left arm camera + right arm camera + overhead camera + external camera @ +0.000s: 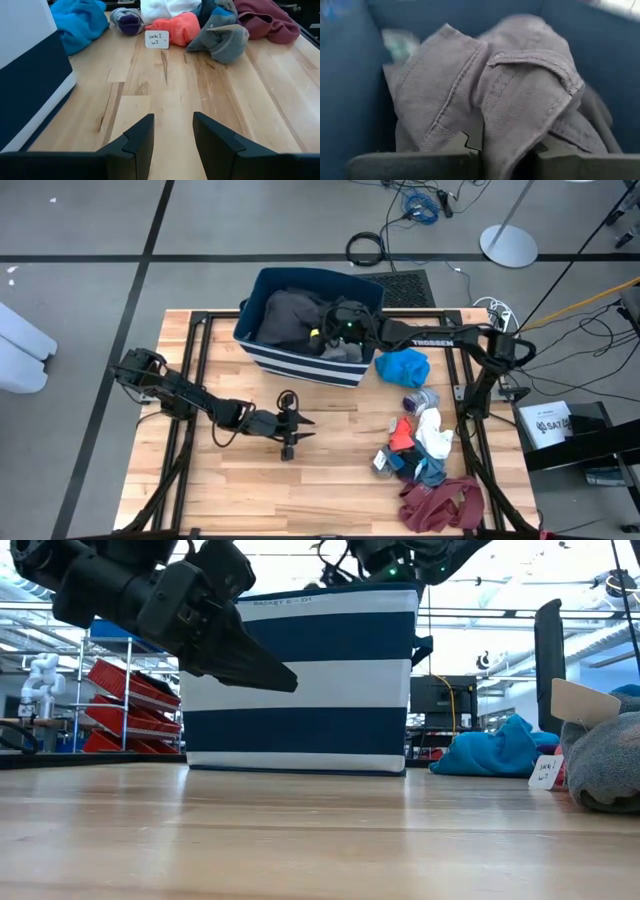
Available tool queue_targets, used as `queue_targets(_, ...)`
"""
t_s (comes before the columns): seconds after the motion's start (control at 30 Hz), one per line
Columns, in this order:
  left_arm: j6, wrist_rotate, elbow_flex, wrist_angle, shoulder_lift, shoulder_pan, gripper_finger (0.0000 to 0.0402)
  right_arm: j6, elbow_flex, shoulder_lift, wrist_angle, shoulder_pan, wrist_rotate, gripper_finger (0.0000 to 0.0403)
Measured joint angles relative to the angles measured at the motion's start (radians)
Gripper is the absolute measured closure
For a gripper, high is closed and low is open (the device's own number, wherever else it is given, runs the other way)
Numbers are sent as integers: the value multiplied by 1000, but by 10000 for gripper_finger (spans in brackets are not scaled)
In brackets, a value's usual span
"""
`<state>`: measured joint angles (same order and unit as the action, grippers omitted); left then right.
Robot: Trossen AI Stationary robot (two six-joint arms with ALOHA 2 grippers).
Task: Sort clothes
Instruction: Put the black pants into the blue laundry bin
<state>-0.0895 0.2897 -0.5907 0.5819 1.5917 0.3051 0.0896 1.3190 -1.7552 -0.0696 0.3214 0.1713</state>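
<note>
Right gripper (345,323) inside the striped bin (300,362) at upper centre, closed on a dark grey garment (520,100); left gripper (290,425) slightly parted and empty, low over the tabletop (330,490) at centre-left; remaining clothes (420,445) piled at right.

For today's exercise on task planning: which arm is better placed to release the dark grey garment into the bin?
Right. The right gripper is over the bin, its fingers pinching the dark grey garment. The left gripper waits open above bare table.
</note>
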Motion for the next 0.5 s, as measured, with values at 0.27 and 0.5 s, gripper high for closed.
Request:
queue_targets(0.27,1,0,0,-3,0,0,256,-113,0,54,302,15,-12,356)
queue_targets(0.5,19,0,0,-1,0,-5,256,-96,0,91,358,47,-14,340)
